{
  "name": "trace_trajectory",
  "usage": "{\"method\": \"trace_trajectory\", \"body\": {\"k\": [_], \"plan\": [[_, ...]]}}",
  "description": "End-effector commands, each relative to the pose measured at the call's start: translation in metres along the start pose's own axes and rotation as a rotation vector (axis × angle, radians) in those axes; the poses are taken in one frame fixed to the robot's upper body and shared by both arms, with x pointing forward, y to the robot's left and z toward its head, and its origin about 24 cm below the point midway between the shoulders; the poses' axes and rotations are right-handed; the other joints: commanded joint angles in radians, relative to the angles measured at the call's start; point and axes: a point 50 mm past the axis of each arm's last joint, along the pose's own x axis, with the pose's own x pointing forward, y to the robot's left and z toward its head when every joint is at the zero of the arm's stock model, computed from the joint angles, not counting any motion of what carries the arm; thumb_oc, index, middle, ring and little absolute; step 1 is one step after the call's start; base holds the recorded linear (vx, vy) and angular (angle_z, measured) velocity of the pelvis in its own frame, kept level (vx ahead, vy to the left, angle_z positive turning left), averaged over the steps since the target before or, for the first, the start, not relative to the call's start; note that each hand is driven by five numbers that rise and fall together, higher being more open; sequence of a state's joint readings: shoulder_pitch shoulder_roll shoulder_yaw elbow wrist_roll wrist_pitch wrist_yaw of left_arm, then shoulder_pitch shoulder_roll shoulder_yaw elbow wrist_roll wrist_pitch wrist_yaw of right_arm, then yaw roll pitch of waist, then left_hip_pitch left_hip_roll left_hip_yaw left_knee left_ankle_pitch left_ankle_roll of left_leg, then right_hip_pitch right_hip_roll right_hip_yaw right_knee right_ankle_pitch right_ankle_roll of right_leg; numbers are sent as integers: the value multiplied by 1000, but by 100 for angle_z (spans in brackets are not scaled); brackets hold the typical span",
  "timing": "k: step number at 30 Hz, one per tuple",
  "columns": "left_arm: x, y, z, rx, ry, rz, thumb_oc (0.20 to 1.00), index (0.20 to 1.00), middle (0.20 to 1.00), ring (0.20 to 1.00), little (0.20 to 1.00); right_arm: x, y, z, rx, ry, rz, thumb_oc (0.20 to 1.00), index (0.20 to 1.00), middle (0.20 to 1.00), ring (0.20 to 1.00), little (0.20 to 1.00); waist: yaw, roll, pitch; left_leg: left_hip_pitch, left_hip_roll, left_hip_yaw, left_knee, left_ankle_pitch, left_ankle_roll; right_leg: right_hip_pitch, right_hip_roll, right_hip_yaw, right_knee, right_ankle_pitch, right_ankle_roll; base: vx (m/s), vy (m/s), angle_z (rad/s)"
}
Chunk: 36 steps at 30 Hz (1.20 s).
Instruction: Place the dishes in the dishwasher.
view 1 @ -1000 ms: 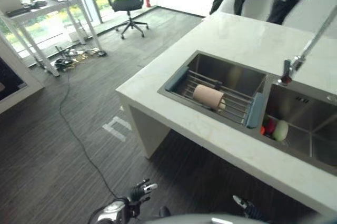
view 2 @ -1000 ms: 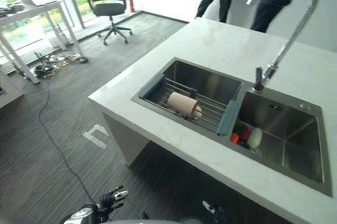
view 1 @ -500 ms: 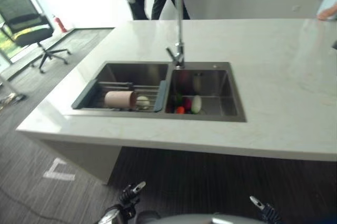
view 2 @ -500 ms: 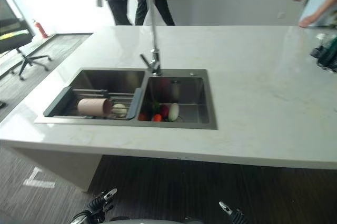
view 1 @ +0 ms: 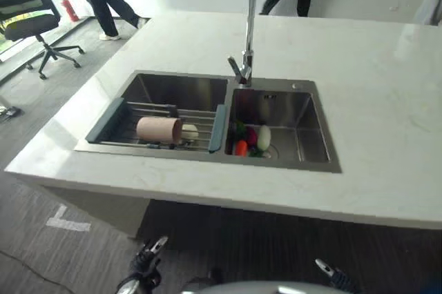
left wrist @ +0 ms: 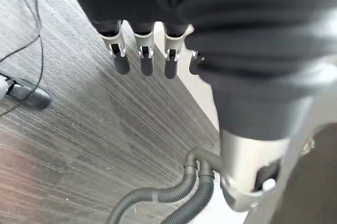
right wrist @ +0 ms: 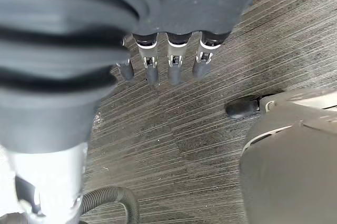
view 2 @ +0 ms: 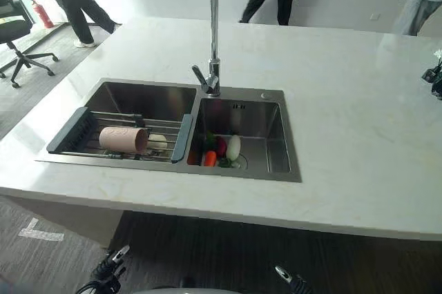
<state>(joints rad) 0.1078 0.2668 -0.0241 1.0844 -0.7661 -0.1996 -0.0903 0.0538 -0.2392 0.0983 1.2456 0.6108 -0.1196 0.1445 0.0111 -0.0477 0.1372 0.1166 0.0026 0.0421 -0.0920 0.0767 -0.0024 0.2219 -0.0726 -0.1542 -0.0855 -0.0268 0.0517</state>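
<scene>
White stone counter [view 2: 345,135] with a double sink [view 2: 155,90] set into it, now seen square-on; a second ago it ran off obliquely, so the head camera has swung round, not the objects. The robot thus faces the dishes, though no dishwasher can be seen. A tan cup [view 2: 123,139] lies on its side on the rack [view 2: 69,132] across the left basin, a pale dish [view 2: 157,141] beside it; vegetables [view 2: 219,150] sit in the right basin. Left hand [left wrist: 142,50] and right hand [right wrist: 171,58] hang low over dark floor [right wrist: 174,134], fingers straight, grasping nothing.
</scene>
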Motion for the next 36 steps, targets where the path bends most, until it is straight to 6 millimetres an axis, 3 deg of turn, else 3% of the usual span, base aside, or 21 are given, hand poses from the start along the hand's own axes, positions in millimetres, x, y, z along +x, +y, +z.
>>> {"method": "trace_trajectory", "body": {"k": [1,8,9,13,14,15,16,17,20,22,25,26,28,32,36], "plan": [[6,-2,54,-365,-345,227,1000,1000,1000,1000,1000,3,-4,27,40,-80,-29,1000,1000,1000,1000,1000,44,38,20,10,6,26,21,-74,9,-79,-19,-77,70,34,38,-12,3,13],[-14,5,114,-703,-729,373,1000,1000,1000,1000,1000,3,2,19,48,-54,-24,1000,1000,1000,1000,1000,87,33,14,7,4,-8,20,-64,0,-61,-20,-128,56,31,36,8,-37,36],[-29,26,143,-793,-897,479,1000,1000,1000,1000,1000,3,-1,18,29,-45,-32,1000,1000,1000,1000,1000,87,42,1,6,6,-19,17,-59,-8,-56,-17,-134,49,23,32,17,-7,23],[-70,73,210,-748,-1157,590,1000,1000,1000,1000,1000,0,-9,12,17,-24,-66,1000,1000,1000,1000,1000,90,66,-5,5,11,-27,15,-55,-14,-52,-16,-139,44,17,30,-18,10,4],[-71,73,211,-742,-1161,592,1000,1000,1000,1000,1000,0,-9,12,16,-23,-66,1000,1000,1000,1000,1000,90,66,-5,5,11,-27,14,-54,-15,-52,-16,-139,44,17,30,-21,19,4],[-83,82,231,-658,-1222,591,1000,1000,1000,1000,1000,-1,-12,9,-1,-5,-73,1000,1000,1000,1000,1000,89,72,-8,6,12,-27,12,-55,-15,-50,-15,-138,40,17,30,-21,35,6],[-110,88,273,-493,-1356,557,1000,1000,1000,1000,1000,-3,-16,1,-37,40,-82,1000,1000,1000,1000,1000,85,83,-14,8,15,-20,10,-56,-16,-48,-14,-133,34,19,33,-22,40,10],[-118,87,285,-418,-1393,528,1000,1000,1000,1000,1000,-4,-17,-2,-44,56,-82,1000,1000,1000,1000,1000,83,85,-15,9,15,-18,9,-57,-17,-49,-14,-131,34,19,34,-13,32,5],[-149,66,338,-154,-1502,421,1000,1000,1000,1000,1000,-6,-21,-9,-78,106,-74,1000,1000,1000,1000,1000,75,93,-17,14,19,1,9,-60,-19,-48,-14,-124,31,23,39,5,10,0],[-176,33,381,111,-1563,312,1000,1000,1000,1000,1000,-7,-24,-13,-90,142,-68,1000,1000,1000,1000,1000,60,98,-25,16,21,22,6,-61,-22,-54,-14,-113,29,31,48,27,30,-15],[-186,0,405,371,-1515,207,1000,1000,1000,1000,1000,-8,-27,-15,-113,163,-62,1000,1000,1000,1000,1000,38,101,-28,22,21,41,5,-66,-20,-60,-13,-93,30,39,58,28,27,-23],[-186,-9,409,421,-1499,182,1000,1000,1000,1000,1000,-9,-28,-15,-120,168,-60,1000,1000,1000,1000,1000,32,101,-28,23,21,46,5,-67,-20,-61,-13,-88,30,42,61,41,44,-33],[-185,-45,415,620,-1449,94,1000,1000,1000,1000,1000,-10,-30,-17,-144,185,-56,1000,1000,1000,1000,1000,12,100,-25,25,19,57,5,-70,-16,-69,-14,-69,33,50,70,42,47,-26],[-170,-88,409,898,-1351,-12,1000,1000,1000,1000,1000,-11,-33,-20,-144,199,-57,1000,1000,1000,1000,1000,-17,95,-14,26,16,73,5,-73,-9,-84,-18,-43,41,63,84,62,50,-18],[-161,-107,406,1028,-1297,-31,1000,1000,1000,1000,1000,-13,-36,-18,-159,195,-52,1000,1000,1000,1000,1000,-41,93,-2,21,16,90,5,-74,-5,-101,-22,-23,43,74,93,34,56,-16]]}}
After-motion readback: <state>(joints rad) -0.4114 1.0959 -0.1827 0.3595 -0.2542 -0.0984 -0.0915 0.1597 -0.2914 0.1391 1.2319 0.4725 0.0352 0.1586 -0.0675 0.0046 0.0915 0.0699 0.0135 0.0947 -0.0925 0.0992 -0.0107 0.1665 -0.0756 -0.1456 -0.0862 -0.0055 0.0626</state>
